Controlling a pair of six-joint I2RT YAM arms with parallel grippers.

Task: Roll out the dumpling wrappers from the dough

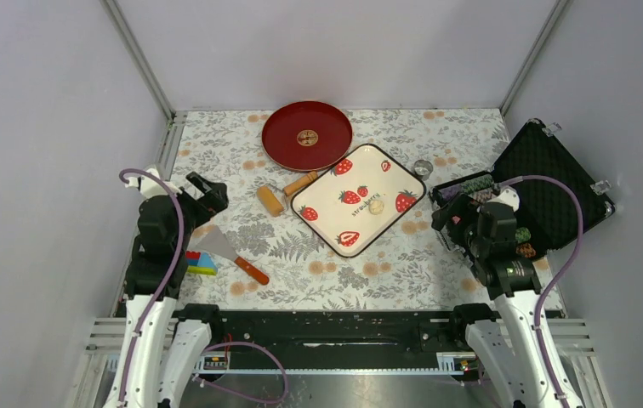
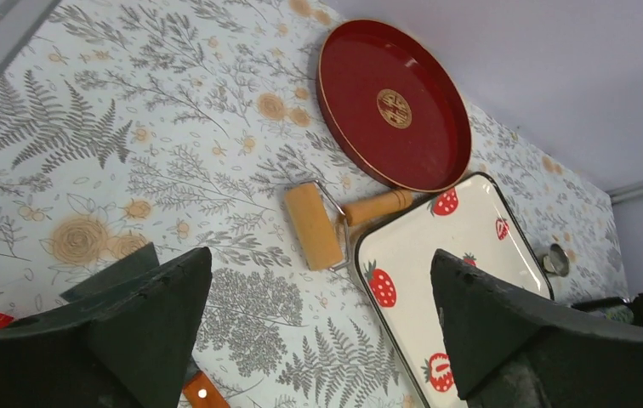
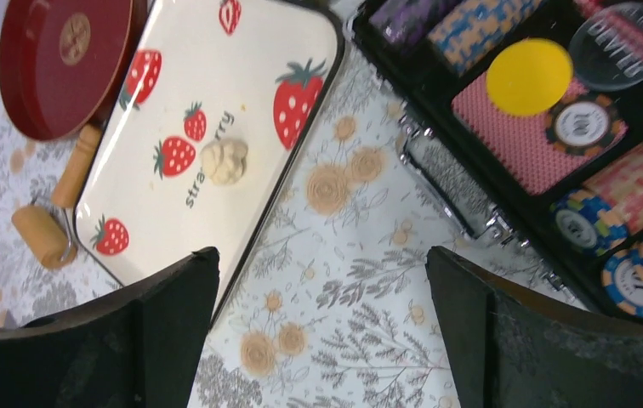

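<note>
A small pale dough lump sits on the strawberry tray at frame centre. Left gripper, mid-left, and right gripper, mid-right, both gape wide, holding nothing.

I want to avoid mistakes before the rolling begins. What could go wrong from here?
1. The roller lies close beside the tray and the red plate; grasping its handle may push one of them.
2. The dough is a small lump on a glossy tray; it may slide or stick when rolled.
3. The open chip case stands close to the right gripper; a wide move may catch it.
</note>
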